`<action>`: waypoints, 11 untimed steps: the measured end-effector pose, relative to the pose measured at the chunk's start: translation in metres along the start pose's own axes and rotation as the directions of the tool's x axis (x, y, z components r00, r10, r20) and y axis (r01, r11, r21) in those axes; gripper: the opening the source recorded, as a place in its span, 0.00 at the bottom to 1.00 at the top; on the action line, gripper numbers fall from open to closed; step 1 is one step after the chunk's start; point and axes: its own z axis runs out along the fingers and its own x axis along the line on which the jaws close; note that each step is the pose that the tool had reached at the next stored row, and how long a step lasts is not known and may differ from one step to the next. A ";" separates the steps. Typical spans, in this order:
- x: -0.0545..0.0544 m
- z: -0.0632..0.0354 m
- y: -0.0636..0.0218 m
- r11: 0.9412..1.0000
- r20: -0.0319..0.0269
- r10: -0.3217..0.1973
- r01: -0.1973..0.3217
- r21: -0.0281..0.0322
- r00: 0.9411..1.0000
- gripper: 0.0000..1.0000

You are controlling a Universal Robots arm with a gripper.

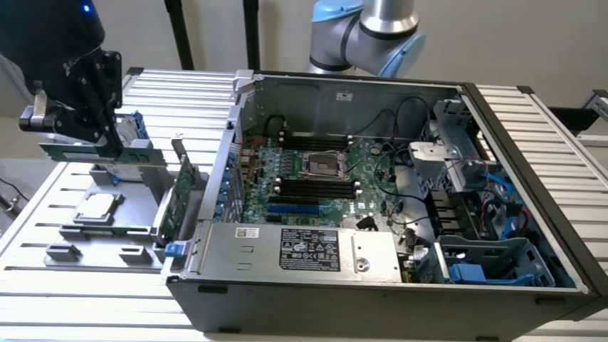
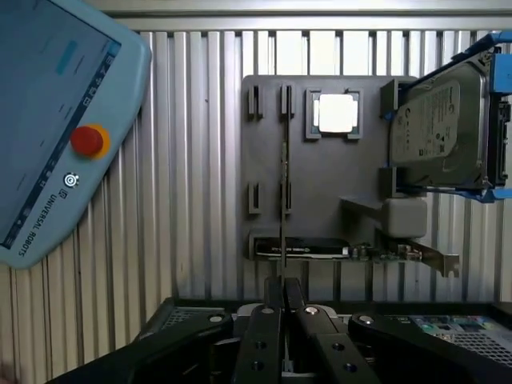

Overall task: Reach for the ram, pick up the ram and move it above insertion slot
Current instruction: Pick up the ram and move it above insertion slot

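Pincer [image 2: 282, 296] clenched on ram [image 2: 283, 192], gripping one end; stick seen edge-on, long axis running straight away from the fingers. Ram hangs above grey parts tray [image 2: 264, 168] on slatted worktop [image 2: 192, 160]. Open computer case [image 1: 380, 178] lies toward the exterior view's right, space between unobstructed.

"UNIVERSAL ROBOTS" runs in dark letters along the lower edge of the light-blue teach pendant [image 2: 56, 112], just below its red emergency-stop button [image 2: 88, 141]. Labels on the hard drive [image 2: 438, 128] and power supply [image 1: 309, 251] are too small to read.
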 end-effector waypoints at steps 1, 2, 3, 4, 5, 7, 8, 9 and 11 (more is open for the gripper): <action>0.000 -0.0016 -0.0033 1.000 0.000 0.000 0.000 0.000 1.000 0.13; -0.001 -0.0030 -0.0064 1.000 0.001 0.000 0.000 0.000 1.000 0.13; -0.001 -0.0042 -0.0097 1.000 0.001 0.000 0.000 0.000 1.000 0.13; -0.002 -0.0052 -0.0131 1.000 0.002 0.000 0.000 0.000 1.000 0.13; -0.002 -0.0061 -0.0167 1.000 0.003 0.000 0.000 0.000 1.000 0.13; -0.003 -0.0079 -0.0238 1.000 0.005 0.000 0.000 0.000 1.000 0.13; -0.003 -0.0087 -0.0275 1.000 0.006 0.000 0.000 0.000 1.000 0.13; -0.003 -0.0094 -0.0315 1.000 0.007 0.000 0.000 0.000 1.000 0.13; -0.004 -0.0102 -0.0393 1.000 0.010 0.000 0.000 0.000 1.000 0.13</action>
